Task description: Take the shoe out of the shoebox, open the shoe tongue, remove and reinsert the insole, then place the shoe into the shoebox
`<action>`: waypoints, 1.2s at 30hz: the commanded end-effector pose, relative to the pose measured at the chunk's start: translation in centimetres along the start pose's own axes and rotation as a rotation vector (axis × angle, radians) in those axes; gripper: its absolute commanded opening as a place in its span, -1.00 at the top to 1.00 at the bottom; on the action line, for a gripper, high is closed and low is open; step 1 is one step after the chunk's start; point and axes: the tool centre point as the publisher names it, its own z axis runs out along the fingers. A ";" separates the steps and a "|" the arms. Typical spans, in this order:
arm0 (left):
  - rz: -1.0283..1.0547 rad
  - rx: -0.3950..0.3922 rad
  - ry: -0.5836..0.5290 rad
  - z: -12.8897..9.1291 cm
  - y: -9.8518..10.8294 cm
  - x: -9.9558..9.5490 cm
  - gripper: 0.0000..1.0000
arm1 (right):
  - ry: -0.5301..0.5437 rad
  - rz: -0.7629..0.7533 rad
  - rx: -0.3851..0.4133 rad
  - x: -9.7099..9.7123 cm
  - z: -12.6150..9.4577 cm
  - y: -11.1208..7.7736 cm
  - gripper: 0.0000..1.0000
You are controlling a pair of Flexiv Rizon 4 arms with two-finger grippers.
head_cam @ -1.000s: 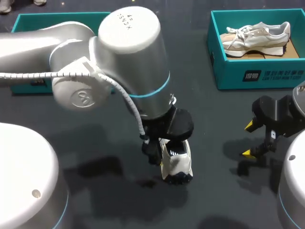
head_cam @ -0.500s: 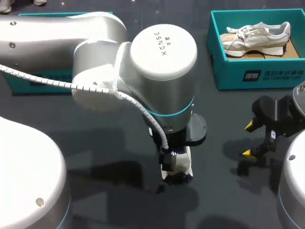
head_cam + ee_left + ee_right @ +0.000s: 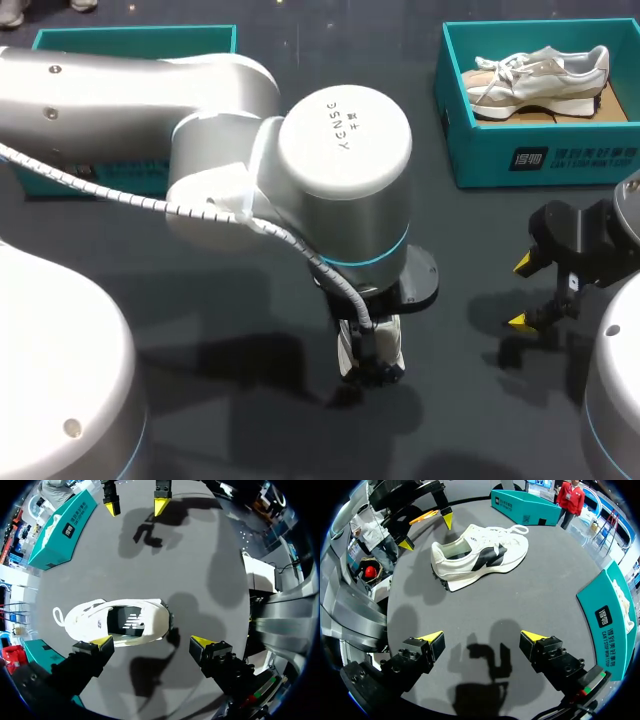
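A white shoe [image 3: 115, 622] with a black side mark stands on its sole on the dark table. My left gripper [image 3: 152, 641] hangs open right above it, one fingertip [image 3: 102, 641] close by the shoe's side and the other well clear of the heel. In the head view my left arm [image 3: 345, 170] hides most of the shoe [image 3: 387, 345]. From the right wrist view the shoe [image 3: 480, 555] lies well ahead of my open, empty right gripper [image 3: 482, 637], which is at the table's right [image 3: 528, 292]. A teal shoebox [image 3: 95, 178] stands at the back left.
A second teal shoebox [image 3: 540, 150] at the back right holds a beige shoe [image 3: 540, 70]. Bare dark table lies between the white shoe and my right gripper.
My left arm has swung to the right and turned over the shoe, covering more of it. The shoe and the right arm have stayed where they were.
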 end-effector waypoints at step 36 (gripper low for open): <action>-0.140 -0.040 -0.003 7.6 -1.5 1.2 -0.62 | -0.003 0.000 0.002 0.2 -0.1 0.0 -1.00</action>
